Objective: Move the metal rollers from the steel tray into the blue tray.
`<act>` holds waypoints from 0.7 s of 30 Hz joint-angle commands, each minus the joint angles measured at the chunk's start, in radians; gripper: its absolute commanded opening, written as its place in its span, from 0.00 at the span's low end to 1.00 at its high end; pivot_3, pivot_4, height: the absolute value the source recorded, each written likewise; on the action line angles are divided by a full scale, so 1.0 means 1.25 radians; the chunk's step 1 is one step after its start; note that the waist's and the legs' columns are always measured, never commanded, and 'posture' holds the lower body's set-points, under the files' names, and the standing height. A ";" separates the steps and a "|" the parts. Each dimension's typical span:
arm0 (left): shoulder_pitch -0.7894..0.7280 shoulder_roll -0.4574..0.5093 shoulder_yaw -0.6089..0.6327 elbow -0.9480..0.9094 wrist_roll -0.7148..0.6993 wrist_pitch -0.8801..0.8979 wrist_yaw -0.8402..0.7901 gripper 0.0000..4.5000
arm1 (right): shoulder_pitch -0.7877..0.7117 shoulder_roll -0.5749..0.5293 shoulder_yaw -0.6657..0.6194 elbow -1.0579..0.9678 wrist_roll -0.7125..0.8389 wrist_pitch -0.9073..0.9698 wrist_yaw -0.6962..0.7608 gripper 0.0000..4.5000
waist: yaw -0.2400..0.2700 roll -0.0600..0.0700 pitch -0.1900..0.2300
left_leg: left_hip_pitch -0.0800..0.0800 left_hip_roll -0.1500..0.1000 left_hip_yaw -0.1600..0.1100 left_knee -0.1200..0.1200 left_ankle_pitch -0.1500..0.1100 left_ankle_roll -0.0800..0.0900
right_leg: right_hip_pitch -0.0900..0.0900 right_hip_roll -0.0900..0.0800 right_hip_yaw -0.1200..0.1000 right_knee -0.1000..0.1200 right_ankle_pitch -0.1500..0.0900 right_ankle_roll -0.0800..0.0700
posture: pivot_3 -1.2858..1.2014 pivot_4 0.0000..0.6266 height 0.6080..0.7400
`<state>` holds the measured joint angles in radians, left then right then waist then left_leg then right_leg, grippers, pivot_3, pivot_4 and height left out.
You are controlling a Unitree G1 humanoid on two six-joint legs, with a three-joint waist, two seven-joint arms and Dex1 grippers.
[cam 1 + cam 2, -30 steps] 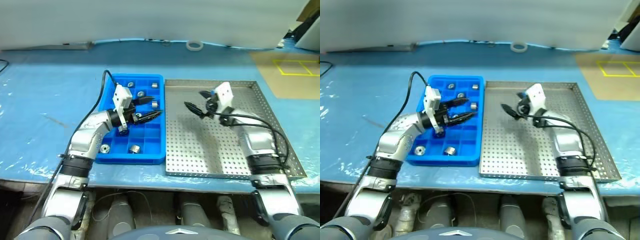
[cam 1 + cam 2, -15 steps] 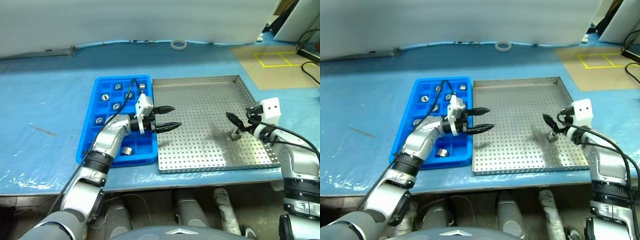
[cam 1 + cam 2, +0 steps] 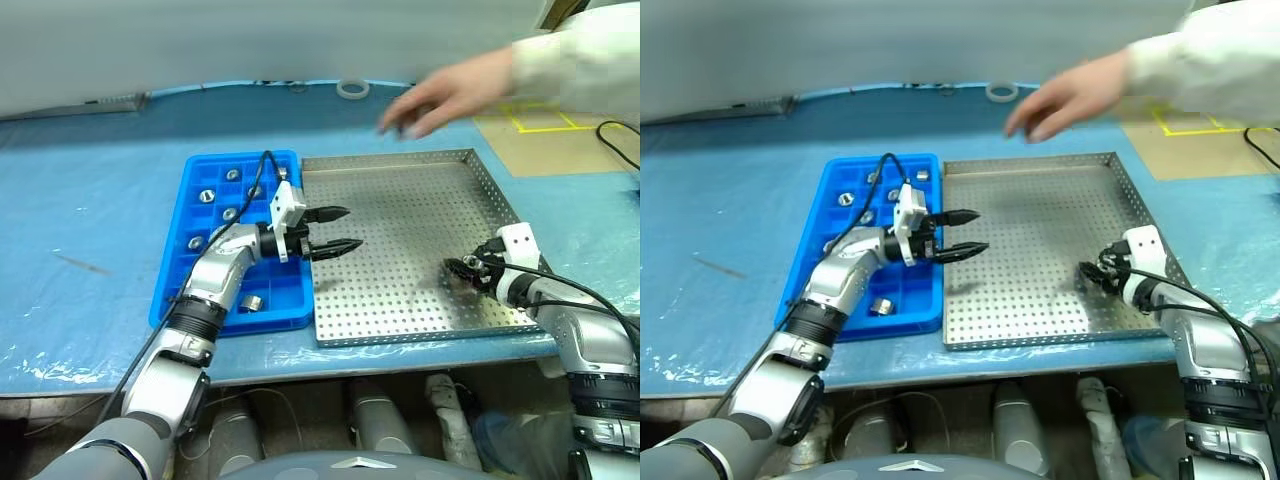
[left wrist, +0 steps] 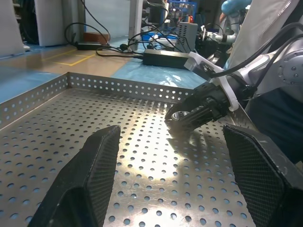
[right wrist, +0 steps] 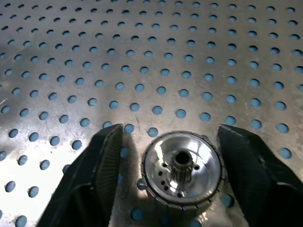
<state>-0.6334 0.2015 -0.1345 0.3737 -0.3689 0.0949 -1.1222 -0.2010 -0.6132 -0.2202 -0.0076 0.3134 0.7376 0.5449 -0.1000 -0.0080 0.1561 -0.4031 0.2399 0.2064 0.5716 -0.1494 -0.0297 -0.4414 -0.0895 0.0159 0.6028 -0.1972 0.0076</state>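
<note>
On the blue-covered table, the right claw sits low on the steel tray near its right rim, fingers spread either side of one roller, not clamped on it. The left claw hovers released over the tray's left edge. Other rollers lie in the blue tray. A person's hand reaches over the far rim

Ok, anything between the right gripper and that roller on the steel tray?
Nothing visible. The roller sits on the steel tray between the right gripper's two fingers, with small gaps either side. A person's hand hovers over the tray's far edge, well away.
</note>
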 commanded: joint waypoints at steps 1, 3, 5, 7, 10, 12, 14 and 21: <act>0.005 0.019 0.034 -0.059 -0.013 0.002 0.019 0.81 | -0.063 0.013 0.008 -0.004 0.016 -0.029 0.016 0.50 | 0.001 0.000 0.000 | 0.000 0.000 0.000 0.000 0.000 0.000 | 0.000 0.000 0.000 0.000 0.000 0.000 | 0.33 0.24 1.00; 0.017 0.028 0.042 -0.083 -0.016 0.011 0.029 0.81 | -0.099 0.032 0.006 -0.014 0.035 -0.054 0.029 0.37 | -0.001 0.000 0.000 | 0.000 0.000 0.000 0.000 0.000 0.000 | -0.001 0.000 -0.001 0.000 0.000 0.000 | 0.34 0.24 1.00; 0.039 0.040 0.056 -0.120 -0.024 0.026 0.048 0.81 | -0.138 0.061 0.011 -0.029 0.061 -0.071 0.049 0.37 | 0.002 0.000 0.000 | 0.000 0.000 0.000 0.000 0.000 0.000 | -0.001 0.000 -0.001 0.001 0.001 -0.002 | 0.36 0.24 1.00; 0.062 0.050 0.070 -0.157 -0.028 0.041 0.069 0.81 | -0.168 0.083 0.027 -0.034 0.076 -0.083 0.071 0.37 | 0.005 0.000 0.000 | 0.000 0.000 0.000 -0.001 0.000 0.000 | -0.001 0.000 -0.001 0.001 0.003 -0.005 | 0.37 0.24 1.00; 0.113 0.078 0.095 -0.233 -0.033 0.071 0.110 0.81 | -0.219 0.129 0.095 -0.021 0.089 -0.102 0.129 0.37 | 0.015 0.000 0.000 | -0.001 0.001 0.000 -0.002 0.000 0.000 | -0.002 0.000 -0.002 0.001 0.003 -0.005 | 0.39 0.24 1.00; 0.140 0.095 0.105 -0.275 -0.038 0.090 0.130 0.81 | -0.239 0.150 0.127 -0.010 0.094 -0.108 0.163 0.37 | 0.025 0.000 0.000 | 0.000 0.001 0.000 -0.003 0.000 0.000 | -0.002 0.000 -0.002 0.001 0.003 -0.006 | 0.41 0.24 1.00; 0.166 0.111 0.113 -0.316 -0.042 0.108 0.148 0.81 | -0.257 0.159 0.156 0.026 0.076 -0.121 0.184 0.37 | 0.039 0.000 0.000 | 0.000 0.001 0.000 -0.005 0.001 -0.001 | -0.002 0.000 -0.004 0.001 0.003 -0.006 | 0.42 0.24 1.00; 0.214 0.140 0.136 -0.395 -0.059 0.146 0.198 0.81 | -0.307 0.185 0.211 0.108 0.056 -0.168 0.238 0.37 | 0.090 0.000 0.001 | 0.000 0.001 0.000 -0.005 0.001 -0.002 | -0.001 -0.001 -0.005 0.001 0.003 -0.006 | 0.45 0.24 1.00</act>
<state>-0.3658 0.3721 0.0152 -0.0624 -0.4187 0.2737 -0.8896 -0.5465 -0.3891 0.0445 0.1498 0.3599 0.5540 0.8141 0.0125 -0.0078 0.1570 -0.4031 0.2408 0.2065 0.5648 -0.1474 -0.0333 -0.4431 -0.0912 0.0093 0.6039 -0.1934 0.0003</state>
